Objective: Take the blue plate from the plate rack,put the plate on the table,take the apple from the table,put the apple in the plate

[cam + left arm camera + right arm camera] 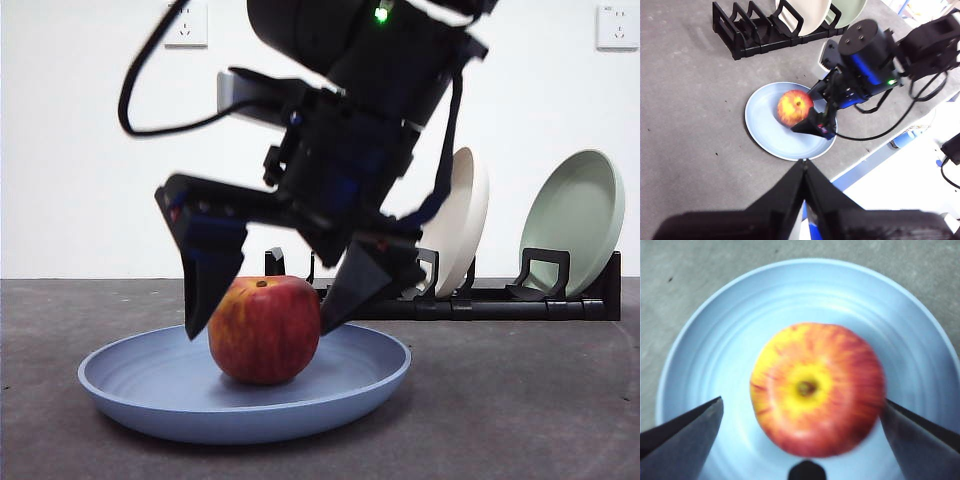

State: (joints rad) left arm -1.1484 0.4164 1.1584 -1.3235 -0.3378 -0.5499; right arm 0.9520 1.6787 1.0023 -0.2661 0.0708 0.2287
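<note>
Front view: the dark arm blocks much of the plate rack (500, 297), so mostly its right part w/ the beige plate (462, 225) and pale green plate (575, 220) shows; the rack's empty slots show clearly only in left wrist view. The apple (264, 329) sits in the blue plate (150, 385), which lies flat on the table (520, 400) in front of the rack. Right gripper (262, 318) has let go of the apple and is drawing away, tilted, jaws spread wide either side of the apple; the left-hand jaw tip looks apart from the skin, the other is right at it or just off, can't tell which. Right wrist view, blurred, shows from above: apple stem pit facing up, yellow patch round it, apple (816, 390) roughly mid-plate (715, 340), right gripper (802, 412) jaws off to both sides, one clearly apart, the other at the apple's edge. Left wrist view gives the overhead layout: plate (765, 130) near the table edge, apple (795, 106) on it, right gripper (812, 112) at the apple. Left gripper (804, 162) is held high, well apart from the plate, jaws pressed together on nothing.
</note>
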